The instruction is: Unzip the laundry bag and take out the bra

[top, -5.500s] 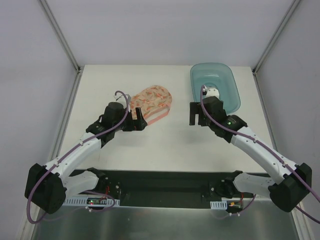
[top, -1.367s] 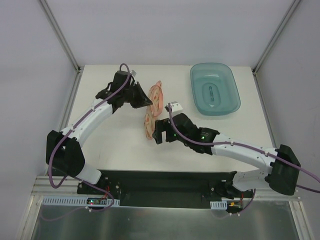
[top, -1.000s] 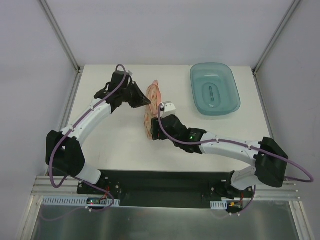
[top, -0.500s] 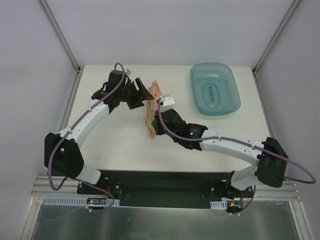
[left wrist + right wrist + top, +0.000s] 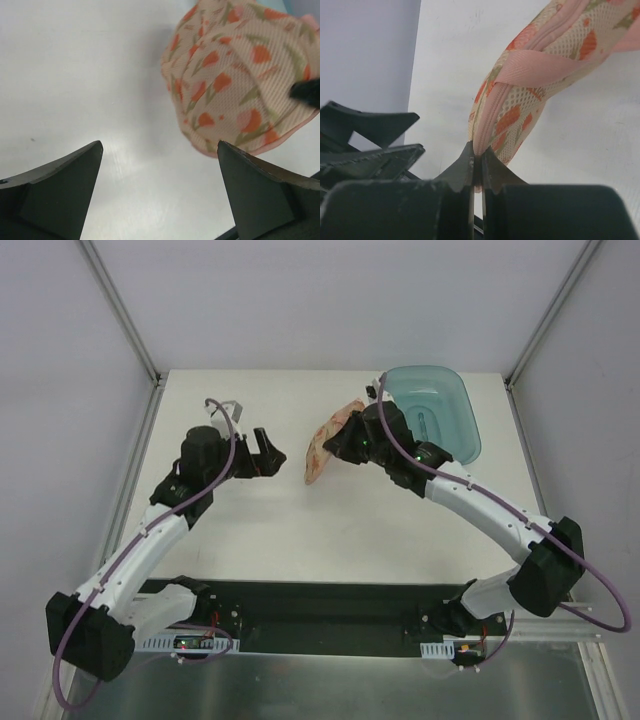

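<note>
The laundry bag (image 5: 320, 452) is a peach mesh pouch with reddish print and pink zip edging. It hangs edge-on, mostly lifted off the table. My right gripper (image 5: 344, 440) is shut on its zip edge, and the pinch shows plainly in the right wrist view (image 5: 477, 159), with the bag (image 5: 540, 70) stretching up and away. My left gripper (image 5: 272, 453) stands wide open just left of the bag and apart from it. In the left wrist view the bag (image 5: 235, 75) floats beyond the spread fingers (image 5: 60, 190). The bra is hidden.
A translucent teal basin (image 5: 455, 435) sits at the back right, right behind my right wrist. The white table (image 5: 300, 530) has grey walls and metal posts along its sides. My left gripper's dark fingers (image 5: 370, 132) show in the right wrist view.
My left gripper let go of the bag, opened wide and drew back left. My right gripper shut on the zip edge and carried the bag right and back, toward the basin.
</note>
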{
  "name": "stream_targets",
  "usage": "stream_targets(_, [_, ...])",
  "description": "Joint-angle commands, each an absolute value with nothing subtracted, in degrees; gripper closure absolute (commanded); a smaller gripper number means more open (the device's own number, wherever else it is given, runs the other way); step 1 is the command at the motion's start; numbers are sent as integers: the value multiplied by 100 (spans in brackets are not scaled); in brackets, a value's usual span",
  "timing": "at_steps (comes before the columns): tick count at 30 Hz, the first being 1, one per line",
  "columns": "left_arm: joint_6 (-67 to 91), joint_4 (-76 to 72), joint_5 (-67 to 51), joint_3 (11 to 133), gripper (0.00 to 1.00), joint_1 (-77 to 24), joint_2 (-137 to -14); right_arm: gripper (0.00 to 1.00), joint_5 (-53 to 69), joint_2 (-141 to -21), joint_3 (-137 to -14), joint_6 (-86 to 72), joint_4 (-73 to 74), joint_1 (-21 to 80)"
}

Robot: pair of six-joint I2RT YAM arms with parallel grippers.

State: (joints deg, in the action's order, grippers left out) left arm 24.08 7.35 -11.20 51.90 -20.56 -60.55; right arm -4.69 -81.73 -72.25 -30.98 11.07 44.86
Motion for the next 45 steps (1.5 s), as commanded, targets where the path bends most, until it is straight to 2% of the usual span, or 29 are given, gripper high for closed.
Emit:
stream_targets(1, [1969, -552, -764, 3976, 1, -2039, -5152, 99, 246, -8209, -7646, -3621, 923, 4290])
stream_targets(6, [1714, -791, -1807, 3841, 2, -2083, -5044, 99, 606, -8262, -7717, -3946, 923, 3991])
stream_targets(15, [1064, -826, -2232, 3964, 1, -2935, -5274, 99, 843, -8384, -7918, -4122, 940, 3736])
stream_targets(20, [573, -835, -1443, 4025, 1, -3513, -5256, 99, 1107, -8578, -8068, -4280, 949, 3665])
stream_targets(29, [-254, -747, -106, 4798, 4, -3972, -6371, 99, 1116, -8526, -7945, -4359, 861, 3656])
stream_targets(33, [-343, -756, -27, 5036, 16, -3990, -6627, 99, 1160, -8473, -7910, -4316, 861, 3656])
stream_targets(35, [-387, -747, -26, 5089, 33, -3982, -6706, 99, 1204, -8464, -7910, -4289, 879, 3656])
stream_targets(36, [-395, -747, -26, 5124, 53, -3990, -6706, 99, 1213, -8446, -7919, -4246, 870, 3656])
stream_targets(37, [-369, -747, 113, 5150, 99, -3990, -6689, 99, 1282, -8455, -7928, -4193, 870, 3648])
stream_targets(38, [-300, -730, 253, 5159, 100, -3990, -6636, 97, 1335, -8455, -7945, -4140, 870, 3647])
stream_targets(39, [-238, -712, 464, 5159, 100, -3982, -6575, 85, 1388, -8446, -7945, -4079, 870, 3630])
stream_targets(40, [-159, -703, 501, 5142, 100, -3964, -6513, 47, 1441, -8429, -7945, -3948, 870, 3621])
stream_targets(43, [-18, -633, 405, 5063, 100, -3877, -6197, 1, 1424, -8236, -7910, -3570, 940, 3577])
stream_targets(45, [438, -501, 169, 5071, 100, -3544, -5986, 4, 1398, -8017, -7867, -3323, 1133, 3525])
